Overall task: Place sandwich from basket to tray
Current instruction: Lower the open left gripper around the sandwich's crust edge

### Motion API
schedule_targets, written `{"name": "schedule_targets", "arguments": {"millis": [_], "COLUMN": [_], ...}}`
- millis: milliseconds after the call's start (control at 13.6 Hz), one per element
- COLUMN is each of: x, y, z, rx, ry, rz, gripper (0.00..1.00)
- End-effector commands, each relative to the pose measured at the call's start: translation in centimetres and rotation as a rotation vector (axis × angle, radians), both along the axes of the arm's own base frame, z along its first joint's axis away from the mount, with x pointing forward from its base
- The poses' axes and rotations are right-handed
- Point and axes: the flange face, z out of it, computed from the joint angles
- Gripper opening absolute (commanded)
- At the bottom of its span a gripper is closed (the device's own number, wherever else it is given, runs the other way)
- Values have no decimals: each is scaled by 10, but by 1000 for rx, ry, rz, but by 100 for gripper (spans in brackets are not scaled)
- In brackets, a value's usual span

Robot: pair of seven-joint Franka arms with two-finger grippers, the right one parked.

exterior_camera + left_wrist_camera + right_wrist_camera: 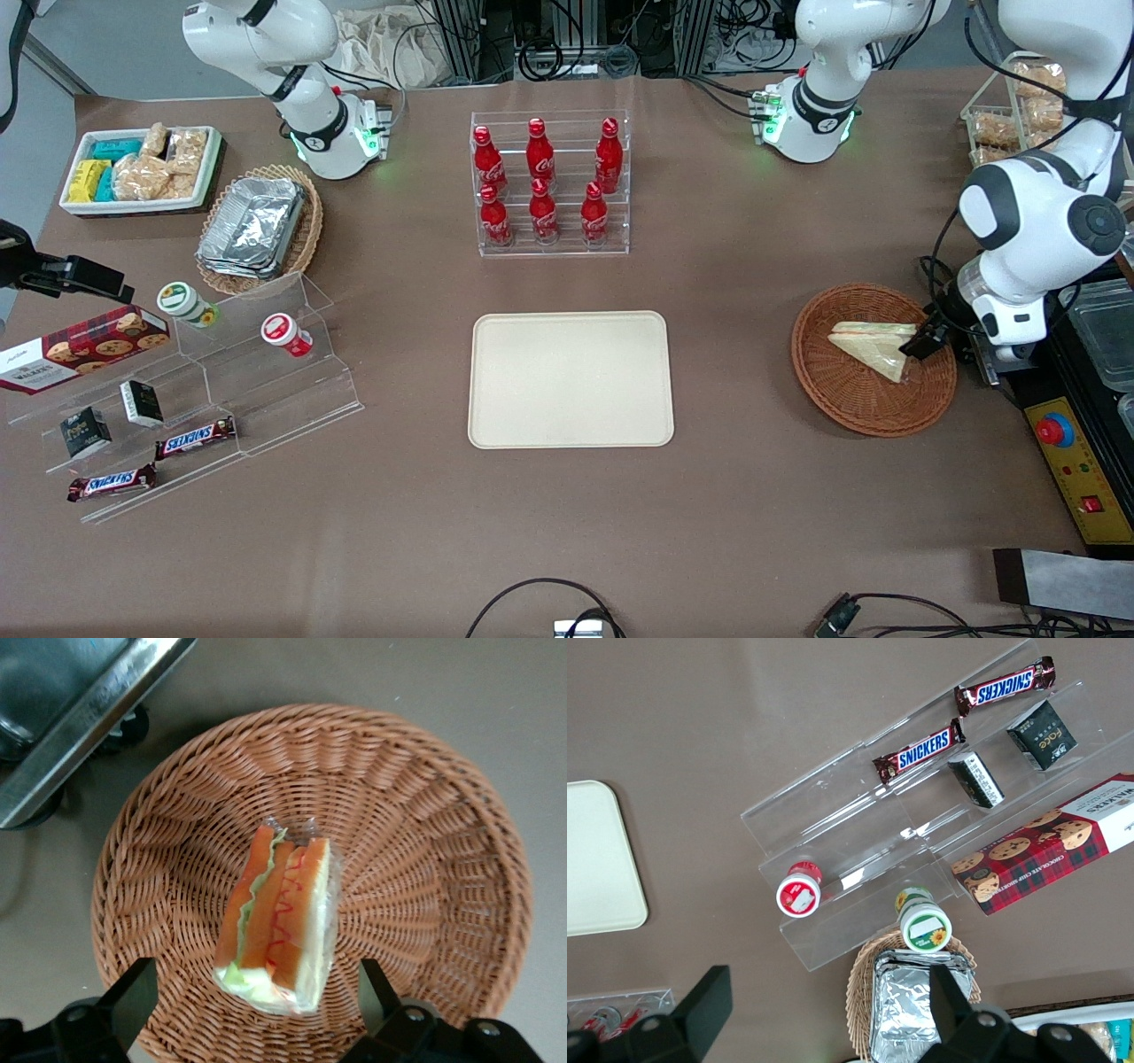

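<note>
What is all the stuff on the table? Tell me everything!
Sandwich: one, pale, in the basket.
Basket: one, reddish-brown, toward the working arm's end.
Tray: one, cream, mid-table.
Cola bottles: six, red, in a clear rack.
Foil trays: a stack, silver, in an oval basket.
Snack bin: one, white.
Chocolate bars: two, brown, on clear steps.
Cookie box: one, red.
Gripper: open, above the sandwich.
</note>
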Motion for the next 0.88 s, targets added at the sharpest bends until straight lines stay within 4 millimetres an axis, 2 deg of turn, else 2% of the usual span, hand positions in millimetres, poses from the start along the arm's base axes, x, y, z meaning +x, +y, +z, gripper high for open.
{"name": "schedule_targets", "arguments": {"millis": [0,735,809], "x": [-5,-7,-7], "y": [0,-1,-2], "z": [-9,-30,-32], "rx": [-6,-4,-3], "ry": [-7,-12,-15], "rz": [20,22,21], "gripper": [100,100,92]}}
